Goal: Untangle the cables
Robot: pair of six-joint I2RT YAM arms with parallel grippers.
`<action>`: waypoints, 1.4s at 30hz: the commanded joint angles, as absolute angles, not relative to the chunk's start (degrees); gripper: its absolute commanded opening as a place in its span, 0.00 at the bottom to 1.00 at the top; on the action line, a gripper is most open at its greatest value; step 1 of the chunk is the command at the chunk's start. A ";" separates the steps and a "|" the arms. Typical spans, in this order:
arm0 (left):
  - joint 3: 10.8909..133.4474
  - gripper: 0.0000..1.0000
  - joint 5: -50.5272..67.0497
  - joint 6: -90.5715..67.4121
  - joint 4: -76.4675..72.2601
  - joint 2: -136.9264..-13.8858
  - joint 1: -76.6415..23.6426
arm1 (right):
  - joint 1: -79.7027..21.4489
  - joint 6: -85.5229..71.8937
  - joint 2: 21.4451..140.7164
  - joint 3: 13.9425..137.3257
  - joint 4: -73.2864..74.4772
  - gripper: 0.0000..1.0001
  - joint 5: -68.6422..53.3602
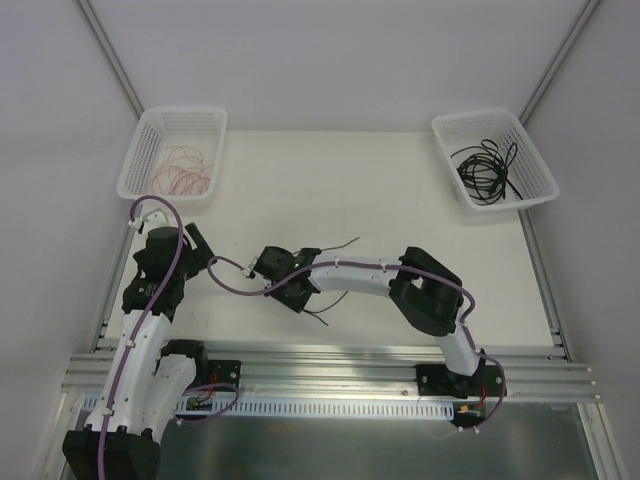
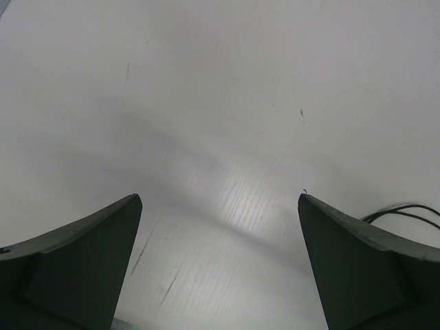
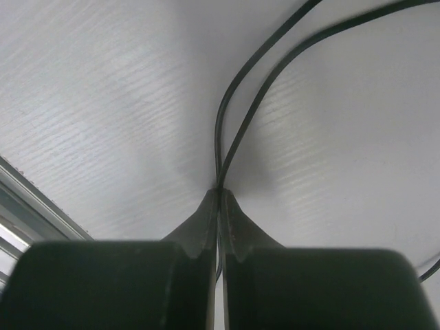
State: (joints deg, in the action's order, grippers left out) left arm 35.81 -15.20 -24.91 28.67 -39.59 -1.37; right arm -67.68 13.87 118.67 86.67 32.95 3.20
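Right gripper (image 3: 220, 196): jaws pinched together on a doubled black cable (image 3: 225, 137) near the middle of the table (image 1: 400, 200) near edge. Left gripper (image 2: 218, 199): jaws wide apart, empty. Far-left corner basket (image 1: 138, 155): red wires (image 1: 182, 172); far-right corner basket (image 1: 537, 168): black cables (image 1: 487, 170), apparently coiled.

No text, label, brand, number or sign can be read on anything in any of the three camera views.

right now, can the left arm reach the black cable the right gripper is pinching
Probably yes: the left gripper stands open near the right gripper, and its wrist view shows bare table up to the cable.
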 commanded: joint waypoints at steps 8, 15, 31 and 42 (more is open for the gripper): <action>35.68 0.99 -13.80 -25.40 28.48 -39.81 -0.53 | -51.78 8.09 105.58 72.08 35.86 0.01 9.75; 35.68 0.99 -10.64 -24.53 27.69 -41.22 -0.53 | -44.57 9.75 92.21 72.06 38.32 0.01 12.21; 35.68 0.99 4.13 -19.78 25.75 -45.79 -0.62 | -29.47 20.91 86.92 101.85 51.06 0.01 24.34; 35.16 0.99 5.27 -18.81 25.14 -45.70 -0.62 | -11.26 25.75 92.72 112.49 39.91 0.01 17.06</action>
State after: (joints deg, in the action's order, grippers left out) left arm 35.66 4.01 -20.08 26.81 -45.80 -1.02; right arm -12.67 22.70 91.81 106.83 43.94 18.94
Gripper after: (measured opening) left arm 0.992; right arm 0.018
